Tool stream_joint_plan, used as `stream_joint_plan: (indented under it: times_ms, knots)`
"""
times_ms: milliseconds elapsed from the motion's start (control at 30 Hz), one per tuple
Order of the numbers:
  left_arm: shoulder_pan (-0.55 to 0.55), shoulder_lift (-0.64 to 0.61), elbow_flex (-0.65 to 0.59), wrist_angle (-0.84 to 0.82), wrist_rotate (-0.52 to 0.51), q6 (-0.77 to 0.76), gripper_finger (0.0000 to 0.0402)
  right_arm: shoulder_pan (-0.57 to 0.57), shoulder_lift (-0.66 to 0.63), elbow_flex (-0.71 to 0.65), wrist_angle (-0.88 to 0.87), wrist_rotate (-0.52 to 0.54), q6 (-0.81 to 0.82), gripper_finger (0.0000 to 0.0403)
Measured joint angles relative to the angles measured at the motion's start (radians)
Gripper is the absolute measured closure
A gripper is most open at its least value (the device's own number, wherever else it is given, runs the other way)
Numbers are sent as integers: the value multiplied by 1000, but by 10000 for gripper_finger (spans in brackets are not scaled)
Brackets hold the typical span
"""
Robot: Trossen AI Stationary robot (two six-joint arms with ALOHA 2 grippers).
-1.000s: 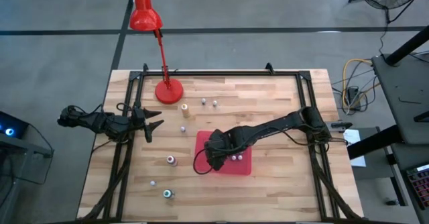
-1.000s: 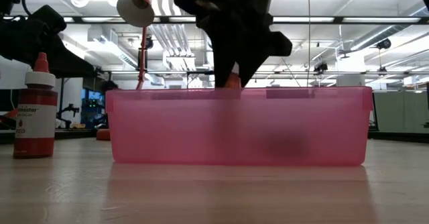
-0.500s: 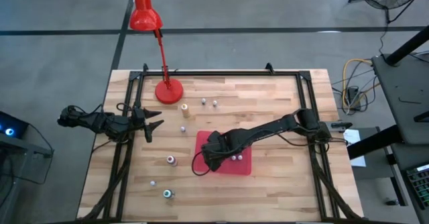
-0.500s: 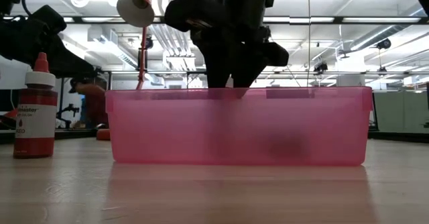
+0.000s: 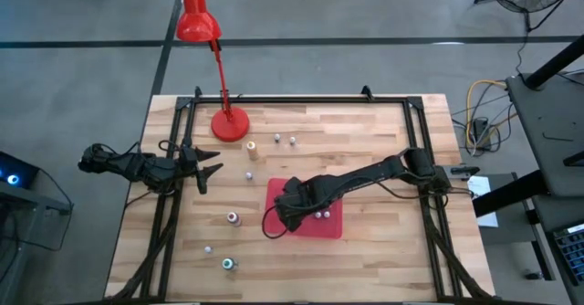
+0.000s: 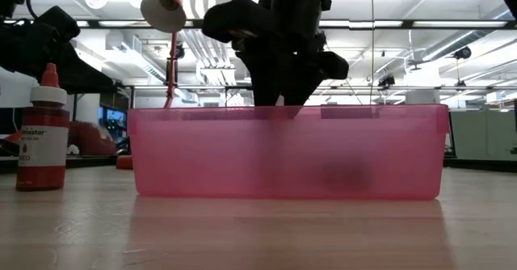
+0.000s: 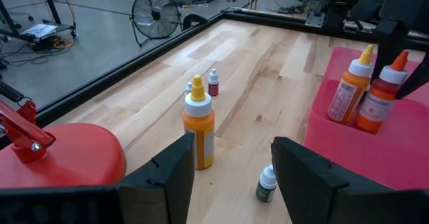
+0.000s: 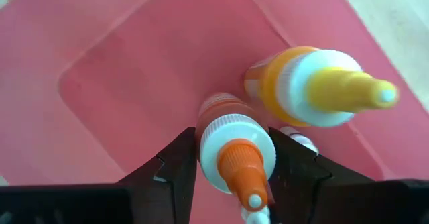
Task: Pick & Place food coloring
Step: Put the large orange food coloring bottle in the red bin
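Note:
The food coloring is a set of small bottles. Several stand scattered on the wooden table: a tan-topped one (image 5: 252, 147), a pink-topped one (image 5: 233, 218), a green-topped one (image 5: 228, 264) and tiny whitish-capped ones (image 5: 278, 140). My right gripper (image 5: 294, 209) reaches down into the pink bin (image 5: 333, 227) and is shut on an orange-tipped bottle (image 8: 234, 150). This bottle stands beside a yellow-tipped bottle (image 8: 315, 93) in the bin. My left gripper (image 5: 208, 170) hovers open near the table's left edge, touching nothing. My right gripper pinches the orange-tipped bottle between its two fingers at the white collar (image 8: 214, 140) below the tip. The fingers (image 8: 177, 167) come from above, pointing down. The bottle stands upright inside the bin (image 7: 379, 96). I cannot tell whether its base rests on the bin floor.
A red desk lamp (image 5: 228, 122) stands at the table's far left. A black frame (image 5: 301, 99) runs around the tabletop. In the low view a red bottle (image 6: 42, 132) stands left of the pink bin (image 6: 283, 153). Bare wood lies right of the bin.
My right gripper has moved down into the pink bin with the orange-tipped bottle, which showed above the rim a second ago and now sits below it. A person passed in the room behind the table.

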State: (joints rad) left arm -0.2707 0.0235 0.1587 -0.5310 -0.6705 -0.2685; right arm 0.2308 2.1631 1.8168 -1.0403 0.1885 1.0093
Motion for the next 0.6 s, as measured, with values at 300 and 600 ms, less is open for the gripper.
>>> stream_joint_plan:
  times_ms: [300, 600]
  knots:
    - [0, 0, 0, 0, 0, 0, 232, 0, 0, -1, -6, 11, 0, 262]
    - [0, 0, 0, 0, 0, 0, 232, -1, 3, -1, -3, -12, 8, 223]
